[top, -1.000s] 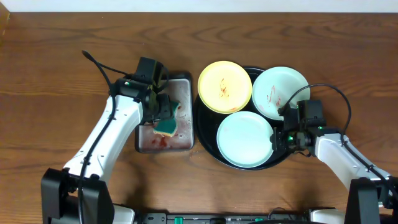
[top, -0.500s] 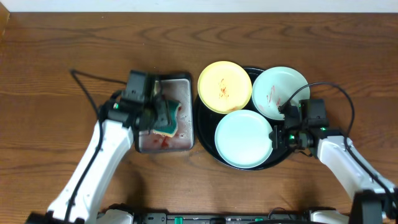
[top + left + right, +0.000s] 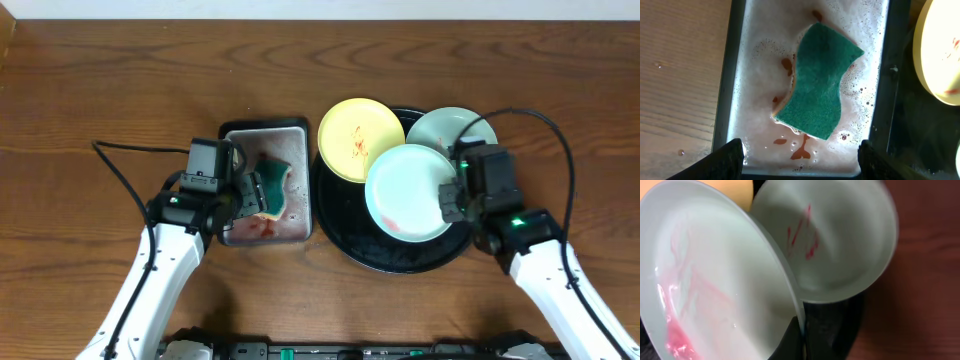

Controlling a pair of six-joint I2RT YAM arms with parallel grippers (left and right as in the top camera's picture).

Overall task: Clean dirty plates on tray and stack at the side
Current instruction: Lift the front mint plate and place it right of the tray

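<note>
Blue-green plate point(image 3: 405, 195), pinched by right jaws, tilts over black tray point(image 3: 342, 222).

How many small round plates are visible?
3: pale yellow plate at left of the round black tray; light blue-green plate at its back; second blue-green plate tilted in the right gripper.

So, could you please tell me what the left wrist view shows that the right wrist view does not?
Only the left wrist: a green sponge lying in the soapy grey metal tray. Only the right wrist: the tilted blue-green plate with a pink smear, overlapping a second blue-green plate with red streaks. Both: the yellow plate's edge and the black tray.
</note>
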